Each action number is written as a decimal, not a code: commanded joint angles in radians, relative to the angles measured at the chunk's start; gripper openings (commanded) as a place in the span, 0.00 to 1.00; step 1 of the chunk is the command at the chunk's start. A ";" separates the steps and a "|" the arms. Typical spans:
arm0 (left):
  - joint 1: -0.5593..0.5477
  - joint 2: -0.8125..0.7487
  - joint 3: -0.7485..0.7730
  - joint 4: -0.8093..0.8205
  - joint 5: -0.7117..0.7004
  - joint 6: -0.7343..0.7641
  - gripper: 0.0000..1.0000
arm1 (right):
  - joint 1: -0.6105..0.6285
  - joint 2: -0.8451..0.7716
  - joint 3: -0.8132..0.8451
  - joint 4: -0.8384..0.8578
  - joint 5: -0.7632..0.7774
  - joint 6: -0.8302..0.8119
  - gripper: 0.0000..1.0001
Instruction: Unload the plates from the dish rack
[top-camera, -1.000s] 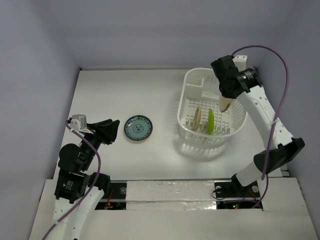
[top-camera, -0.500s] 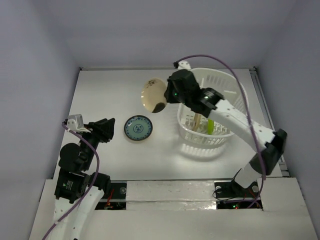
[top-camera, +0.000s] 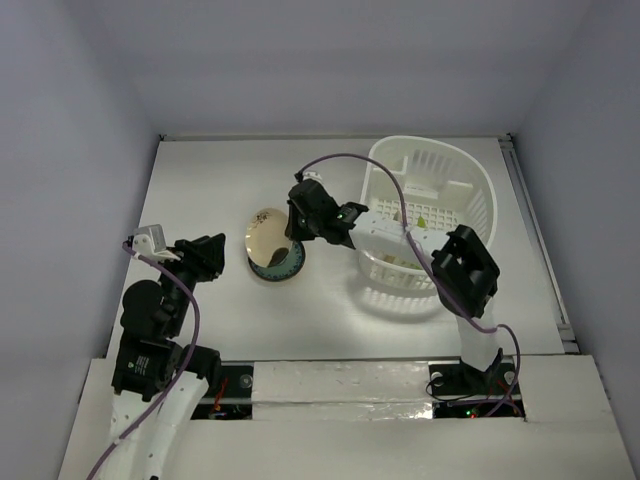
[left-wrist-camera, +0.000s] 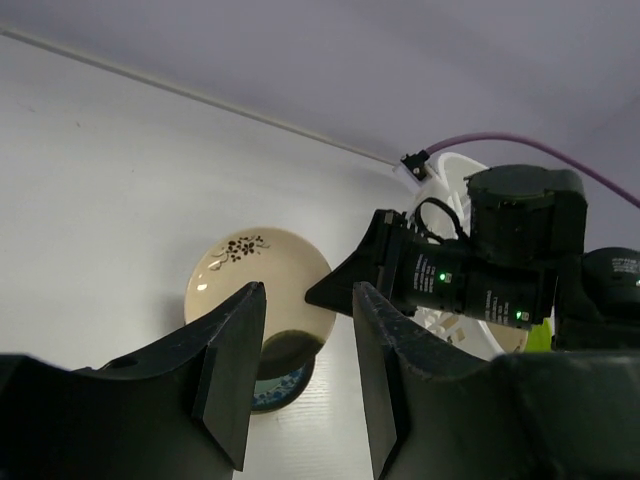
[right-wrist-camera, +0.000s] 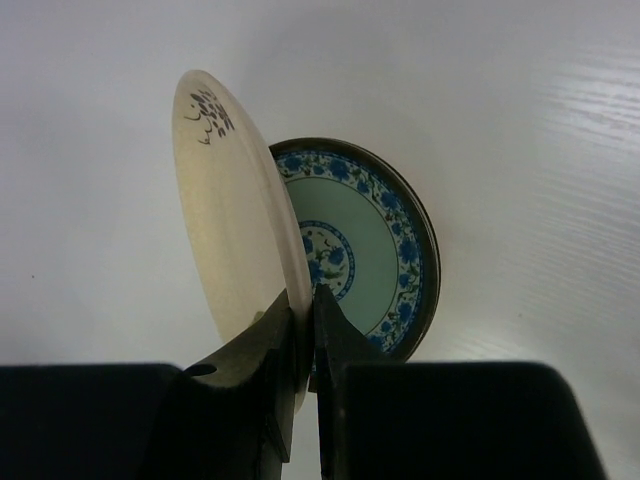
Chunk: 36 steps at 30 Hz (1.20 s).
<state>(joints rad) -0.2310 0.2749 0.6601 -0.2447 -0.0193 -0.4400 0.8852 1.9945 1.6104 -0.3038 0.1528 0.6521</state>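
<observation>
My right gripper (top-camera: 293, 232) is shut on the rim of the cream plate (top-camera: 266, 232) and holds it tilted just above the teal-blue patterned plate (top-camera: 283, 268), which lies flat on the table. The right wrist view shows the cream plate (right-wrist-camera: 235, 235) edge-on between my jaws, over the teal-blue plate (right-wrist-camera: 365, 250). The left wrist view shows both plates, cream (left-wrist-camera: 250, 285) over teal-blue (left-wrist-camera: 275, 385). My left gripper (top-camera: 222, 250) is open and empty, just left of the plates. The white dish rack (top-camera: 470, 190) stands at the right; a lime green plate (top-camera: 422, 222) shows inside.
The right arm reaches from the table's near edge across the front of the dish rack, its purple cable (top-camera: 345, 160) looping above. Enclosure walls stand at the back and both sides.
My right gripper has carried the cream plate out of the rack, leftward and down to just above the teal-blue plate. The left arm has barely moved.
</observation>
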 joint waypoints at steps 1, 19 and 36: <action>0.015 0.015 0.007 0.039 0.013 -0.005 0.37 | 0.004 -0.008 -0.061 0.152 -0.038 0.059 0.05; 0.015 0.007 0.004 0.042 0.015 -0.005 0.36 | 0.072 -0.068 -0.145 0.014 0.086 0.020 0.84; 0.015 -0.017 0.004 0.051 0.056 0.001 0.37 | -0.063 -0.755 -0.293 -0.529 0.571 0.021 0.00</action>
<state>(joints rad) -0.2207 0.2726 0.6601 -0.2440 0.0177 -0.4400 0.8917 1.2762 1.3930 -0.5900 0.5854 0.6556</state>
